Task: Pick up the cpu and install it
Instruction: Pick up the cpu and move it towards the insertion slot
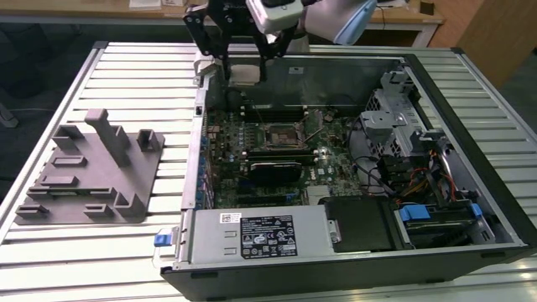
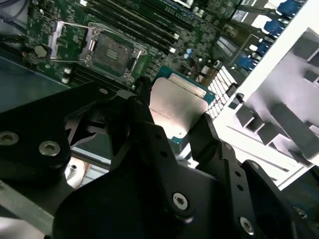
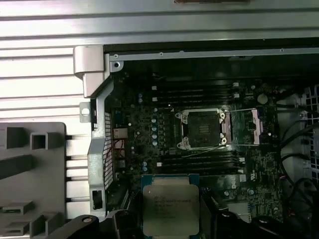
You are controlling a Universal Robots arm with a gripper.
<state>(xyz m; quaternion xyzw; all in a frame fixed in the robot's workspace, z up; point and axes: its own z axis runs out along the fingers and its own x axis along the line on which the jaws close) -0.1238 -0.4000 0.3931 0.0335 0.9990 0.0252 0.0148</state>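
The cpu [image 1: 243, 73], a flat square chip with a pale metal top, hangs in the air over the far corner of the open computer case on the exterior view's left. My gripper [image 1: 243, 75] is shut on it, one black finger on each side. Both wrist views show the cpu [image 2: 177, 107] [image 3: 170, 203] clamped between the black fingers [image 2: 207, 132]. The open socket [image 1: 281, 134] [image 2: 112, 52] [image 3: 202, 129] sits in the middle of the green motherboard, its metal frame flipped open, below and apart from the chip.
A grey plastic block with upright posts [image 1: 88, 170] lies on the slatted table at the exterior view's left. Inside the case [image 1: 470, 157] are a power supply [image 1: 260, 233], a metal drive cage [image 1: 394, 119] and bundled cables [image 1: 411, 176].
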